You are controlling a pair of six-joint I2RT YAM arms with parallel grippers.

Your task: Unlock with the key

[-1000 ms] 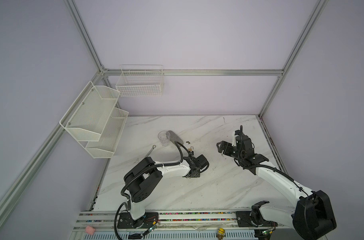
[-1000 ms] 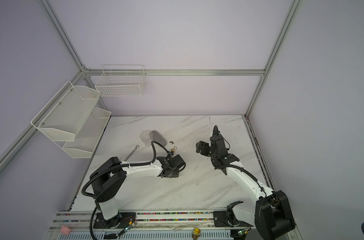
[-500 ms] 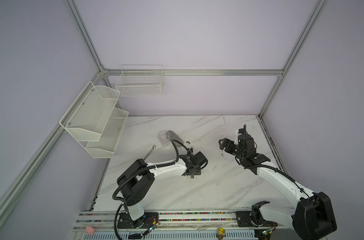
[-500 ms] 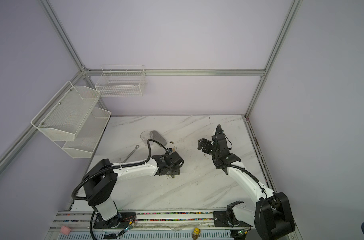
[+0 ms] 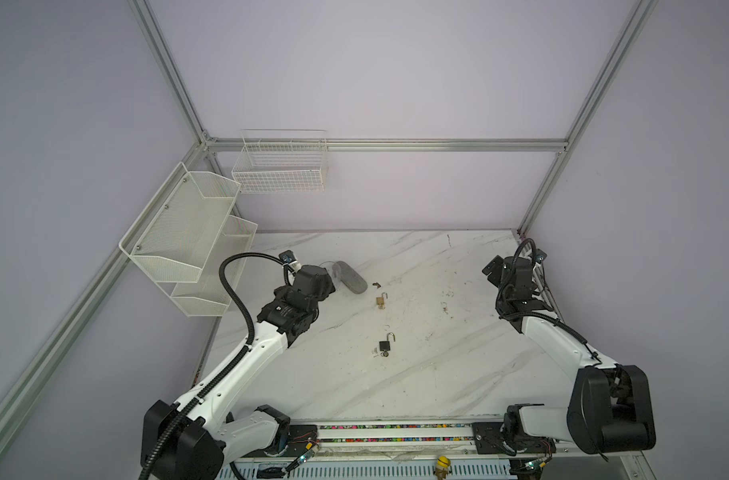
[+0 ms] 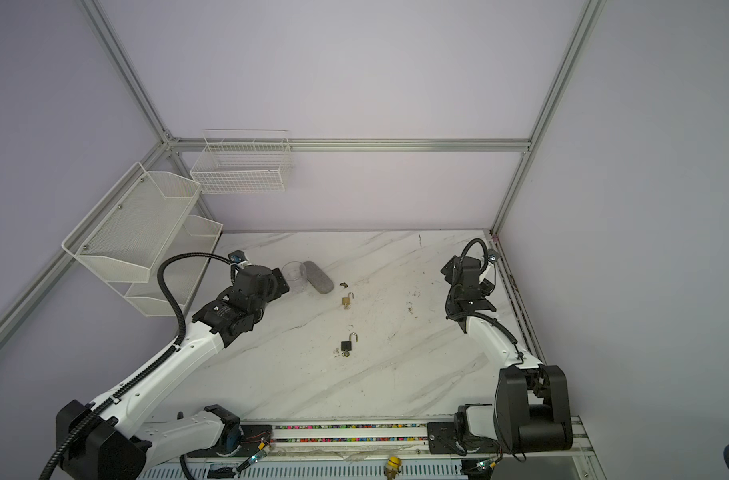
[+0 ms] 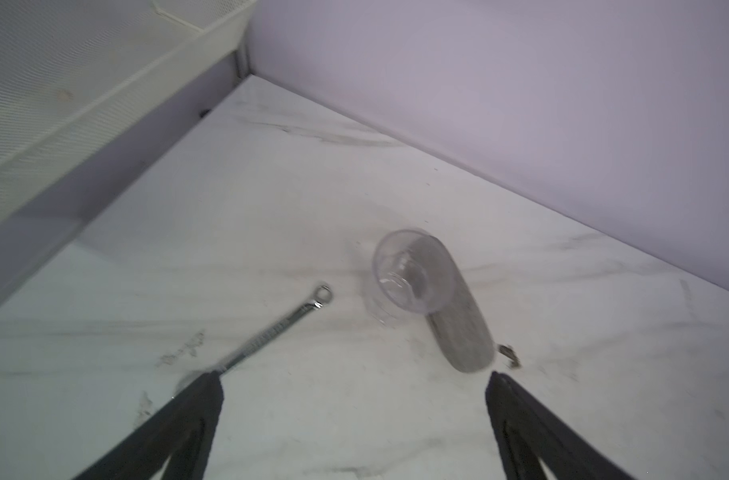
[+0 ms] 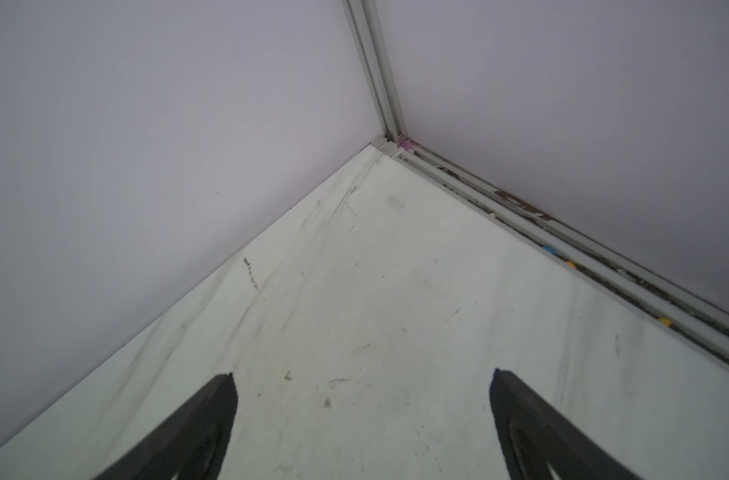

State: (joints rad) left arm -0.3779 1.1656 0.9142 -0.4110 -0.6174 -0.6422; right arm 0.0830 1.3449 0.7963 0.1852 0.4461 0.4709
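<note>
A black padlock (image 5: 384, 344) (image 6: 347, 344) lies mid-table with its shackle swung open and a key (image 5: 384, 354) on a ring at its base. Farther back lies a brass padlock (image 5: 381, 300) (image 6: 346, 300), its shackle also open. My left gripper (image 7: 354, 382) is open and empty; in both top views it sits left of both locks, beside a clear cup (image 7: 412, 270). At the far right of the table my right gripper (image 8: 362, 378) hangs open and empty, facing the back right corner. Neither gripper touches a lock.
A grey oblong object (image 7: 462, 328) leans against the cup, with a small dark metal piece (image 7: 509, 356) just past it. A wrench (image 7: 277, 328) lies near one left finger. White mesh shelves (image 5: 180, 232) and a wire basket (image 5: 281, 166) hang on the left and back walls.
The left gripper has opened and pulled back and to the left, leaving the black padlock lying on the table. The right arm has drawn back toward the right edge.
</note>
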